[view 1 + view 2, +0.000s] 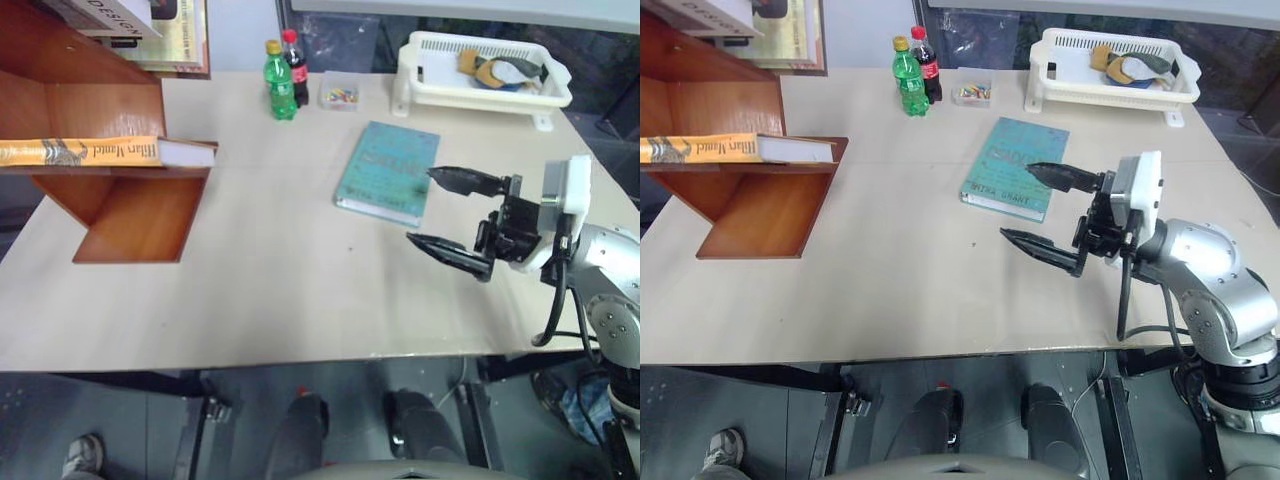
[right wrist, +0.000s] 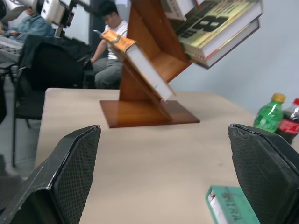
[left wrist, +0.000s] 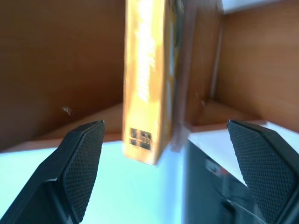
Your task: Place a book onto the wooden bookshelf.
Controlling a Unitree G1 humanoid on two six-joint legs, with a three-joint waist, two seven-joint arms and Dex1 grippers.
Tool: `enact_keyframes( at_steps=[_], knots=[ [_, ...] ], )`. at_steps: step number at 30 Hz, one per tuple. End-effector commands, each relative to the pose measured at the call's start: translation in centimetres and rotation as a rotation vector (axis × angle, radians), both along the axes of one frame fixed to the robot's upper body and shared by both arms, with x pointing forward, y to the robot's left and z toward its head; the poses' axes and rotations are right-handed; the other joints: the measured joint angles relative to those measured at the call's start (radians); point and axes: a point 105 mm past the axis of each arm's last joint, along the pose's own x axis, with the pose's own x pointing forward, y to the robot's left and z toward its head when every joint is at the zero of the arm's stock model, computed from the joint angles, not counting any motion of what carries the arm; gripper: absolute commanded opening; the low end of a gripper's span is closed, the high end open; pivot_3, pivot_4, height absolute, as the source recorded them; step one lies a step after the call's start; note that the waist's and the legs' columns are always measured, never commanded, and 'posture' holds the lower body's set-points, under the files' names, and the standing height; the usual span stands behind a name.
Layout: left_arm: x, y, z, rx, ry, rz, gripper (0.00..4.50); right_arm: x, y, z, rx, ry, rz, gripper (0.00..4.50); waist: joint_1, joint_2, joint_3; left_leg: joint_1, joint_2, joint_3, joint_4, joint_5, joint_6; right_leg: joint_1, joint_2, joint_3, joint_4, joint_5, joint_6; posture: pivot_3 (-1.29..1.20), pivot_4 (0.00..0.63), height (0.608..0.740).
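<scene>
Just ahead of left gripper [image 3: 163, 177], jaws spread wide and clear of the book [image 3: 147, 79] lying flat on the wooden bookshelf [image 1: 130, 215] board: best drawn straight back, avoiding the overhanging spine; right gripper [image 1: 455, 215] equally open, empty.

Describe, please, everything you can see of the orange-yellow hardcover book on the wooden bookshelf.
The orange-yellow hardcover book lies flat on a board of the reddish-brown polished wooden bookshelf. Its orange spine, lettered "Hilary Mantel", faces the camera, and its white page edges point toward the table's middle, just short of the board's end. It looks closed and intact. The open left gripper frames the book's end without touching it.
</scene>
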Motion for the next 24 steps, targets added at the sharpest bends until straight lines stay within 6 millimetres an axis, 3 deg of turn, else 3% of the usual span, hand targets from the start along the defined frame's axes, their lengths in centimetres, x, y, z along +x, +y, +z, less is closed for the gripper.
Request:
enact_keyframes(
  at_steps=[1,4,7,12,14,15,19,24],
  knots=[
    [-0.9,-3.6,2.8,0.032,-0.138,-0.204,4.47,0.0,0.0,0.9,-0.004,-0.059,0.032,4.50,0.000,0.000,0.000,0.000,0.000,0.000,0.000,0.000,0.000,0.000,0.000,0.000,0.000,0.000,0.000,0.00,0.150,0.740],
    [-0.7,-7.7,2.4,-0.014,-0.116,-0.396,4.47,0.4,-0.2,1.0,-0.010,-0.064,0.033,4.50,0.000,0.001,0.000,0.000,0.001,0.000,0.000,0.000,0.000,0.000,0.000,0.000,0.000,0.000,0.000,0.00,0.150,0.740],
    [0.0,-12.5,0.9,-0.183,-0.073,-0.575,3.77,0.2,-0.3,1.0,-0.025,-0.069,0.032,4.50,0.001,0.002,0.001,0.000,0.000,0.000,0.000,0.000,0.000,0.000,0.000,0.001,-0.001,0.000,0.000,0.00,0.150,0.740],
    [2.5,-20.2,-3.7,-0.538,0.052,-0.736,1.41,-0.4,-0.7,1.5,-0.043,-0.088,-0.009,4.50,0.001,0.005,0.001,0.000,-0.003,0.000,0.000,0.000,0.000,0.000,0.001,0.001,0.000,0.000,0.000,0.00,0.150,0.740],
    [3.7,-21.7,-4.7,-0.658,0.061,-0.719,0.76,-0.7,-0.7,1.6,-0.055,-0.097,-0.024,4.50,0.005,0.006,0.001,0.000,-0.004,-0.001,0.001,0.000,0.000,0.001,0.001,0.001,0.000,0.000,0.000,0.00,0.150,0.740],
    [5.0,-22.0,-5.4,-0.754,0.039,-0.669,0.30,-0.8,-0.7,1.7,-0.059,-0.101,-0.033,4.50,0.005,0.006,0.001,0.000,-0.004,-0.001,0.001,0.000,0.000,0.001,0.002,0.002,0.001,0.000,0.000,0.00,0.150,0.740],
    [9.3,-22.7,-7.1,-0.992,-0.137,-0.460,0.30,-1.5,-0.6,1.6,-0.080,-0.108,-0.072,4.50,0.008,0.006,0.000,0.001,-0.004,-0.003,0.002,0.000,0.000,0.001,0.004,0.001,0.002,0.001,0.000,0.00,0.150,0.740],
    [12.9,-19.1,-7.2,-1.203,-0.433,-0.087,0.30,-2.0,-0.3,1.4,-0.078,-0.093,-0.099,4.50,0.015,0.004,-0.001,0.003,-0.005,-0.005,0.002,0.000,0.000,0.004,0.004,0.000,0.001,0.001,-0.001,0.00,0.150,0.740]
  ],
)
